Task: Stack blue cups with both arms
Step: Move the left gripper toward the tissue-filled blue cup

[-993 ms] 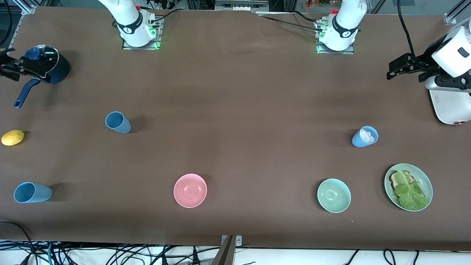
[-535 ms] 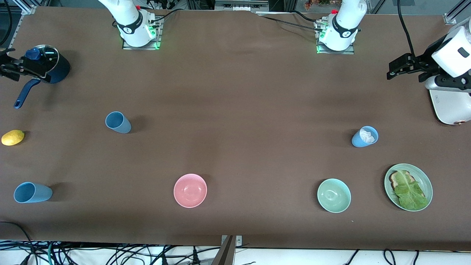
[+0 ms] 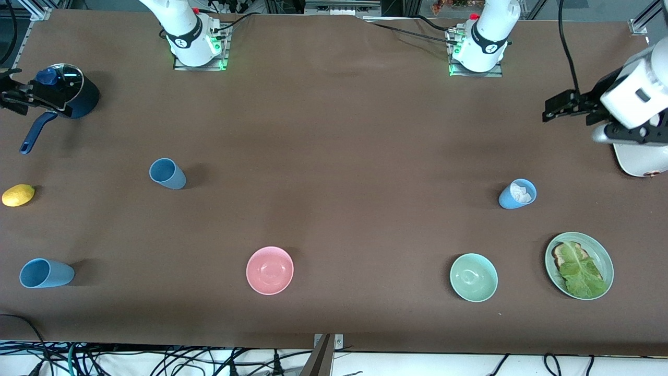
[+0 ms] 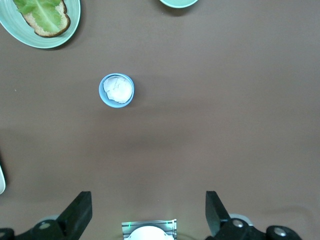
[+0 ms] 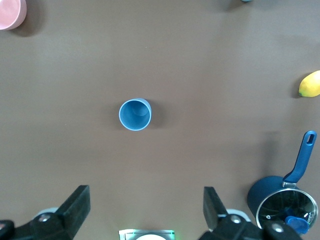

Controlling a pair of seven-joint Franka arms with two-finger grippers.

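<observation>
Left pincer: the left pincer (image 3: 557, 106) hangs high over the left arm's end of the counter (image 3: 334, 156), fingers apart and empty. In the last half second it has slid a little toward the counter's middle.
Right pincer: the right pincer (image 3: 11, 96) hovers beside the navy pot (image 3: 73, 94) at the right arm's end, fingers apart, holding nothing; it has not shifted.
Cup with paper: one blue cup (image 3: 517, 194) stands upright with crumpled white paper inside, near the lettuce plate (image 3: 579, 265) and farther from the front camera than the mint bowl (image 3: 474, 277).
Empty upright cup: a second blue cup (image 3: 167, 173) stands toward the right arm's end, directly under the right wrist camera.
Third cup: another blue cup (image 3: 46, 273) sits nearest the front camera at the right arm's end.
Others: pink bowl (image 3: 270, 270), lemon (image 3: 18, 195).
Meaning: probably the left arm's first approach; no cup touched or stacked yet.
</observation>
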